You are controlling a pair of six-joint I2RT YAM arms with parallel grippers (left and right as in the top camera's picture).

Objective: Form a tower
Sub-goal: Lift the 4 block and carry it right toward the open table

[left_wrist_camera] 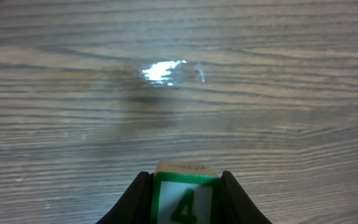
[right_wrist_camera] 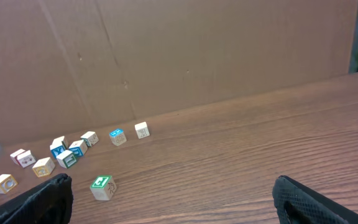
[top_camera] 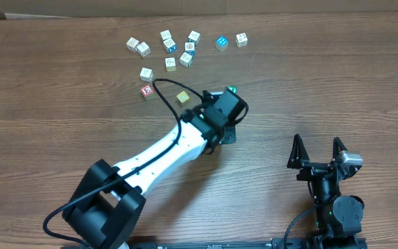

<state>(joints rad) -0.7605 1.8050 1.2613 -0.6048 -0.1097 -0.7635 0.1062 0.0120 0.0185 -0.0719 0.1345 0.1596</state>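
no tower standing; stacking not begun. left end effector [left_wrist_camera: 185, 186] clenched on small green-faced wooden number cube [left_wrist_camera: 185, 198], mid-desk. right end effector [top_camera: 318, 152] released, idle, near right. loose wooden letter cubes [top_camera: 168, 48] scattered far side. brown wooden desk [top_camera: 323, 83] open right of centre; far edge close behind cubes.

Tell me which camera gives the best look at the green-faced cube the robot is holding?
The left wrist view: the green-faced cube fills the foreground, its "4" readable, clamped in the left pincer. Overhead, the arm hides it. The right wrist view does not show it.
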